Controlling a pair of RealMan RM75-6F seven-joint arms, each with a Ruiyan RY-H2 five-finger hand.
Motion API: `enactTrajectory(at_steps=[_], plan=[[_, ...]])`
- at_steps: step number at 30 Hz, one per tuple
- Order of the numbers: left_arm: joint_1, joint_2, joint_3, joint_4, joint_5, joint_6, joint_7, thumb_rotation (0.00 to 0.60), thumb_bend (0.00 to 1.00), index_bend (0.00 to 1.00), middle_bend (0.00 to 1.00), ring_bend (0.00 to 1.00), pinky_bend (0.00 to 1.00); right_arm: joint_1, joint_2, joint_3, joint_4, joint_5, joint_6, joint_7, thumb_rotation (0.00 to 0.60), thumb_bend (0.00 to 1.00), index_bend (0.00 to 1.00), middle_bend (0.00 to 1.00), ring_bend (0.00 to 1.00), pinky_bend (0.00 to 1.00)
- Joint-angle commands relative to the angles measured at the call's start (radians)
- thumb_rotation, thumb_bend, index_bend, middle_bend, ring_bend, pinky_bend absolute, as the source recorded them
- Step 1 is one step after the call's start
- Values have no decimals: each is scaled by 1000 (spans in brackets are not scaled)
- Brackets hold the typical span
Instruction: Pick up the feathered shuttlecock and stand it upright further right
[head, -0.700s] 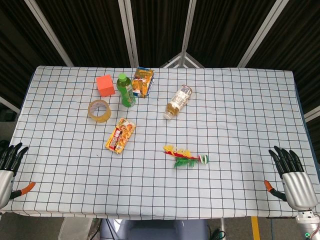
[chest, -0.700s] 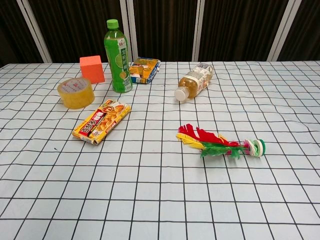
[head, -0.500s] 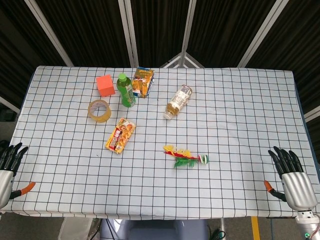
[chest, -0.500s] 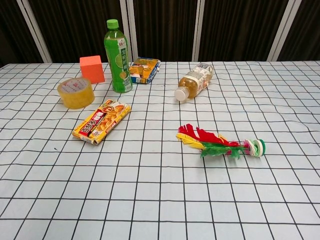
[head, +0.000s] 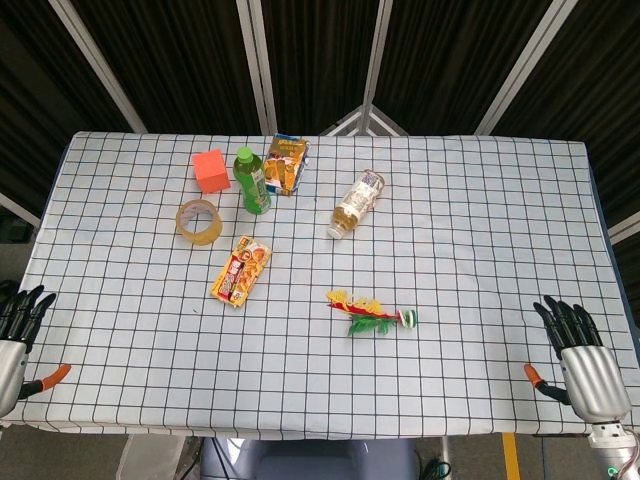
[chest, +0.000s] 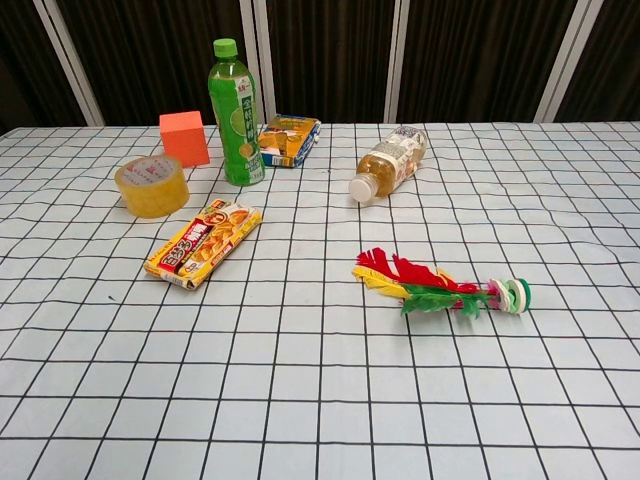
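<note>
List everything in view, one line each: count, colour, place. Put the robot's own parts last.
feathered shuttlecock: one, red, yellow and green feathers, lying flat, centre-right, base pointing right
green bottle: one, upright, rear left
amber bottle: one, white cap, on its side, rear centre
orange cube: one, rear left
tape roll: one, yellowish, left
snack pack: one, yellow and red, flat, left of centre
snack box: one, blue and yellow, behind the green bottle
table: one, white grid cloth
left hand: black fingers, open, near-left edge
right hand: black fingers, open, near-right edge
</note>
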Motion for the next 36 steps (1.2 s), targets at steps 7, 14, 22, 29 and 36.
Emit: enactTrajectory(at_steps=[7, 14, 22, 29, 36], plan=[[-1, 1, 1, -2, 9, 3, -12, 600, 121, 0, 0, 0, 0, 87, 8, 49, -147, 25, -103, -32, 600, 339, 230, 0, 0, 0], [-3, 4, 1, -2, 10, -1, -24, 600, 121, 0, 0, 0, 0, 225, -56, 153, -296, 186, -283, -175, 600, 339, 300, 24, 0, 0], [-8, 14, -1, -8, -10, -19, -50, 600, 121, 0, 0, 0, 0, 398, -279, 244, -286, 458, -415, -397, 600, 340, 371, 49, 0, 0], [-10, 18, 0, -12, -13, -26, -59, 600, 121, 0, 0, 0, 0, 494, -463, 258, -216, 613, -436, -503, 600, 360, 399, 66, 0, 0], [-14, 24, -1, -13, -18, -35, -78, 600, 121, 0, 0, 0, 0, 582, -617, 270, -93, 690, -440, -577, 600, 377, 444, 88, 0, 0]])
